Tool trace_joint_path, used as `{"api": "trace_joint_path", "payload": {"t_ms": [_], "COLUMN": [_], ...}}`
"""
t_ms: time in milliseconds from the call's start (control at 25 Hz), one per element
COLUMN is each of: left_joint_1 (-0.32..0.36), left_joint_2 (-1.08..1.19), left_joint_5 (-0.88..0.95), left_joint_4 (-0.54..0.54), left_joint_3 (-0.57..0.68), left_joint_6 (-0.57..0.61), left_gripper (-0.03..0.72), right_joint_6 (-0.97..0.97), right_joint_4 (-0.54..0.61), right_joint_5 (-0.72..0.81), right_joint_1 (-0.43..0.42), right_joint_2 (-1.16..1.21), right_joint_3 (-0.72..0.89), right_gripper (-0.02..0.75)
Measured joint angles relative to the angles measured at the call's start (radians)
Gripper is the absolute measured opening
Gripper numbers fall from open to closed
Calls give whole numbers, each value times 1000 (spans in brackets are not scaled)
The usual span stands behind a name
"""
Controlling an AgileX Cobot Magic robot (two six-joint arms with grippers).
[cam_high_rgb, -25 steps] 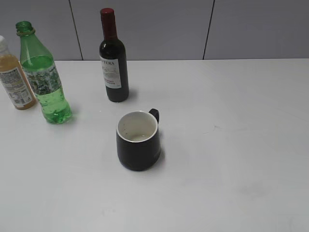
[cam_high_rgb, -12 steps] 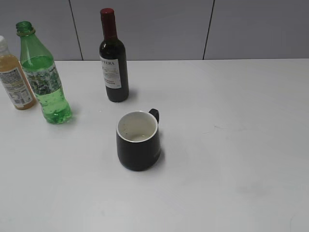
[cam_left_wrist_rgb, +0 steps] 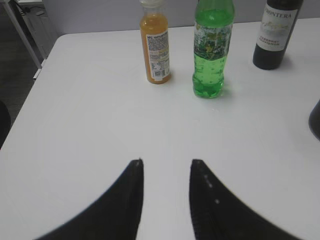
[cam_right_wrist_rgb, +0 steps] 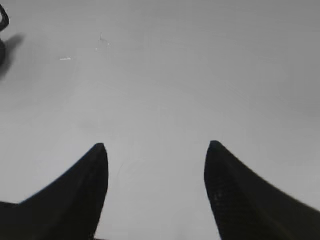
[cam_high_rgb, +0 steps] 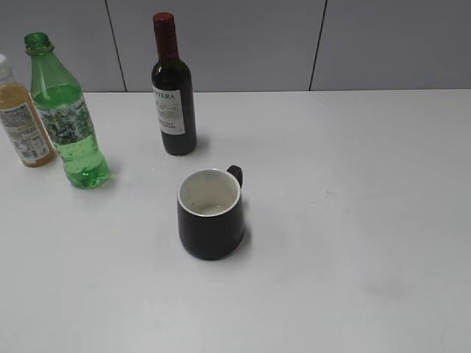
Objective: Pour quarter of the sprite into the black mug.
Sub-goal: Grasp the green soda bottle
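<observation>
The sprite [cam_high_rgb: 68,118], a tall clear-green bottle with no cap, stands upright at the table's far left. It also shows in the left wrist view [cam_left_wrist_rgb: 212,47], well ahead of my left gripper [cam_left_wrist_rgb: 166,161], which is open and empty over bare table. The black mug [cam_high_rgb: 211,214] with a white interior stands upright near the middle, handle at the back right. Its edge shows at the right border of the left wrist view [cam_left_wrist_rgb: 315,119]. Its handle shows at the top left of the right wrist view [cam_right_wrist_rgb: 3,20]. My right gripper [cam_right_wrist_rgb: 157,145] is open and empty. Neither gripper shows in the exterior view.
A dark wine bottle [cam_high_rgb: 173,92] with a red cap stands behind the mug. An orange-liquid bottle [cam_high_rgb: 20,118] stands left of the sprite, also in the left wrist view [cam_left_wrist_rgb: 155,45]. The table's left edge [cam_left_wrist_rgb: 35,87] shows in the left wrist view.
</observation>
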Motion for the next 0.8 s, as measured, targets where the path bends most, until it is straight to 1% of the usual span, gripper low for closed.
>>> {"api": "trace_joint_path", "payload": {"t_ms": [40,160,400,440,560,800], "left_joint_1": [0,0,0,0,0,0], "left_joint_2": [0,0,0,0,0,0], "left_joint_5": [0,0,-1,-1,-1,-7], "left_joint_4": [0,0,-7,-10,-11,-27], "left_joint_3": [0,0,1,1,1,1], "left_joint_6": [0,0,0,0,0,0], "left_gripper": [281,374,567,588,622,626], "right_joint_6": [0,0,0,0,0,0], "right_joint_4": [0,0,0,-6,-6,-6], "right_joint_5": [0,1,3,3,3,3], "right_joint_1": [0,0,0,0,0,0], "right_joint_2": [-32,-110,-124,-124,-124,-124], "right_joint_3": [0,0,1,1,1,1], "right_gripper": [465,465,465,465,465,465]}}
